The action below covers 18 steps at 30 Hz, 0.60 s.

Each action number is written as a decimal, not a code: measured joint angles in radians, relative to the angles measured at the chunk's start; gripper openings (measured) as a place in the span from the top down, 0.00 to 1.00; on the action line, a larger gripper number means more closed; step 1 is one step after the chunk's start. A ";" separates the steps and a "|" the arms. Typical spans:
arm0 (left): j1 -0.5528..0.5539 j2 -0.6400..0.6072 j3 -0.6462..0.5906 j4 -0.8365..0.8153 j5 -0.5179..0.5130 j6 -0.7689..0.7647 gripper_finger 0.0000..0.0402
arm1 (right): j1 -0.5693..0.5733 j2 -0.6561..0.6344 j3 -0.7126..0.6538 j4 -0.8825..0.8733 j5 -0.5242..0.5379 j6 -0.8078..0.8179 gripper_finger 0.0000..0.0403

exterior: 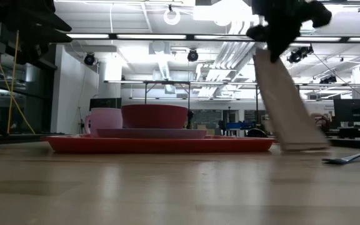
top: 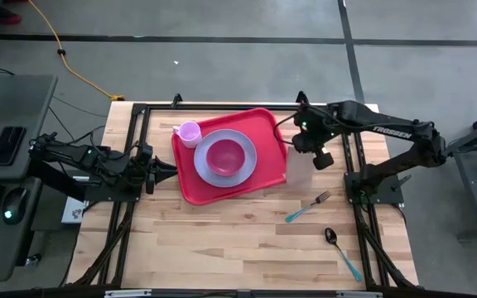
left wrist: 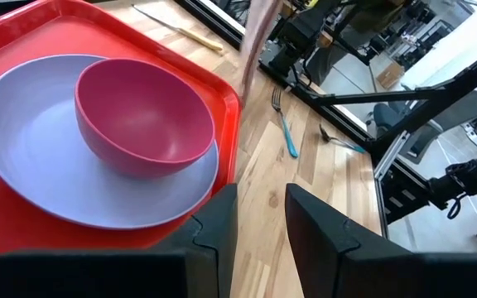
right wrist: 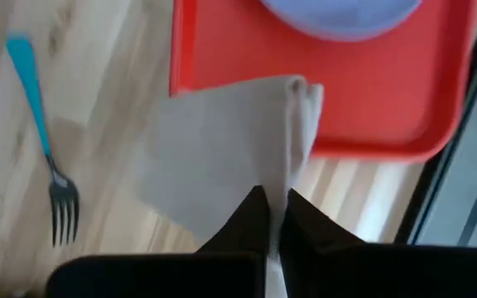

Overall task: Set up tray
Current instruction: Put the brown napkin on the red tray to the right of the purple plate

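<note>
- Currently my right tool hangs just off the tray's right edge, above the table, fingers pinched tight on a pale napkin.
- Napkin hangs down from the fingers; in the low view its bottom edge reaches the table beside the tray, tilted, top leaning toward the tray.
- Tray sits on the far half of the table, turned slightly askew to the table edges.
- On the tray: lavender plate near its middle, dark pink bowl on the plate, pink cup at the tray's far left corner, touching or just beside the plate rim; cannot tell which.
- My left tool is held well above the table, just off the tray's left edge, pointing at it; fingers narrowly apart, holding nothing.
- Fork with a blue handle lies on the table off the tray's near right corner; spoon, also blue-handled, lies farther from the tray, well apart.
- Wrist view confirms the bowl seated on the plate, plate inside the tray rim.
</note>
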 joint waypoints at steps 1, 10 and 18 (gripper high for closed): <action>0.000 0.000 0.000 0.000 0.000 0.002 0.67 | 0.005 0.002 0.020 0.003 -0.008 -0.002 1.00; 0.000 0.000 0.000 0.000 0.000 0.022 0.67 | 0.036 0.093 0.085 0.029 -0.063 -0.031 1.00; 0.000 0.000 0.000 0.000 0.008 0.031 0.67 | 0.013 0.221 0.083 0.100 -0.088 -0.127 1.00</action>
